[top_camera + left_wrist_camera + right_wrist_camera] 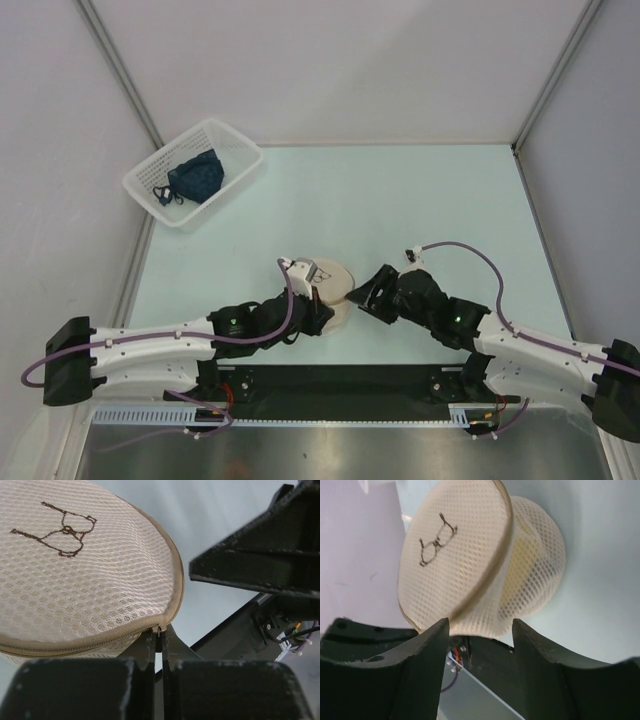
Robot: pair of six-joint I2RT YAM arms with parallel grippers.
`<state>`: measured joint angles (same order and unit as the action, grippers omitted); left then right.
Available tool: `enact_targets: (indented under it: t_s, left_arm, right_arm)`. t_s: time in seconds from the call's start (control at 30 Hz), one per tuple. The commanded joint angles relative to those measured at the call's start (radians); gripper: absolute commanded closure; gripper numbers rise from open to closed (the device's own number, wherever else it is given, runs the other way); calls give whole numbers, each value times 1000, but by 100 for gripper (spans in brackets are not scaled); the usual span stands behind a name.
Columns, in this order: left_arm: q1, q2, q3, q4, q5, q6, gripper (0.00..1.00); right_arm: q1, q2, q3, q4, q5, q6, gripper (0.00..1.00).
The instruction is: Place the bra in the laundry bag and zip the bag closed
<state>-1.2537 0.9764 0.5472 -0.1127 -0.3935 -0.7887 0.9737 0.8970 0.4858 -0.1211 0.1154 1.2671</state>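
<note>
1. The laundry bag (335,288) sits on the table (400,200) near its front edge, between the two arms. It is a squat round drum, so from above it has no long axis. Its short axis runs up through the lid.
2. The lid (75,575) faces upward but is tilted. In the right wrist view its rim stands off the drum's side wall at a slant.
3. The lid's mark is a small dark line drawing of a bra, set off-centre on the mesh.
4. A pale yellow shape shows through the mesh wall in the right wrist view. We take it to be the bra (522,565) inside the bag, though the mesh blurs it too much to tell which way it lies.
5. The left gripper (159,647) is pinched tight on the zip pull (159,630) at the lid's rim, with its fingers pressed together around the small metal tab.
6. The zip reads as closed along the rim to the left of the pull. Beyond it we cannot tell.
7. The right gripper (480,630) is just beside the bag on its right side, with its jaws apart and nothing between them, pointing at the drum's wall.
8. Well apart, at the far left corner, a white basket (235,150) holds a dark blue garment (195,178).
</note>
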Motion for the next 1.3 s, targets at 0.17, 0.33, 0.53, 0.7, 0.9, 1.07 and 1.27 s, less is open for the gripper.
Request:
enact_targets:
  t_s: [0.17, 0.33, 0.53, 0.7, 0.9, 1.07, 1.27]
  left_arm:
    - [-42, -10, 25, 47, -13, 8, 100]
    - [-42, -5, 51, 44, -10, 29, 100]
    - [-42, -13, 45, 10, -33, 23, 100]
    - [-15, -77, 31, -189, -111, -46, 100]
    - [126, -275, -39, -363, -113, -67, 100]
    - [171, -334, -44, -314, -27, 41, 100]
    - [171, -272, -21, -116, 171, 131, 100]
  right_arm:
    - [42, 77, 34, 193, 99, 97, 44]
    - [57, 115, 19, 244, 102, 129, 60]
    - [16, 115, -4, 285, 60, 92, 100]
    - [-87, 63, -53, 330, -46, -20, 100]
    - [-297, -12, -121, 368, -282, -132, 100]
    - [-398, 72, -92, 462, -506, -233, 100]
    - [-441, 279, 171, 201, -639, -454, 77]
